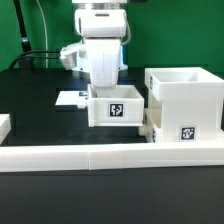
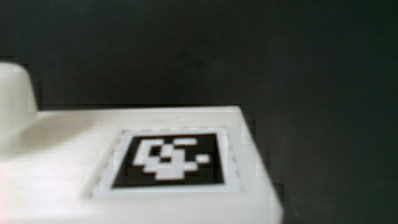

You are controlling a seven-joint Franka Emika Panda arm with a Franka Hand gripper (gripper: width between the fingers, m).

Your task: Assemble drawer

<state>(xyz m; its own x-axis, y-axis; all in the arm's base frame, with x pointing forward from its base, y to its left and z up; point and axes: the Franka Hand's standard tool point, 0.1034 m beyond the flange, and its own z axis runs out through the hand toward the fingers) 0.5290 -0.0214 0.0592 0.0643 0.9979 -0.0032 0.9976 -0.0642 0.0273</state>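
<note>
A small white drawer tray [image 1: 117, 106] with a black-and-white tag on its front is held up over the table's middle. In the exterior view my gripper [image 1: 106, 88] reaches down from above onto the tray's back wall, and its fingertips are hidden by the tray, but it grips the wall. The large white cube-like housing [image 1: 185, 104], open on top, stands just to the exterior view's right of the tray, touching or nearly touching it. The wrist view shows a tagged white face of the tray [image 2: 169, 160] very close, with a rounded white part [image 2: 11, 95] beside it. No fingers show there.
The long low white border rail [image 1: 110, 154] runs along the front. The marker board [image 1: 70, 99] lies flat behind the tray at the exterior view's left. A small white part [image 1: 4, 125] sits at the exterior view's left edge. Cables hang at the back.
</note>
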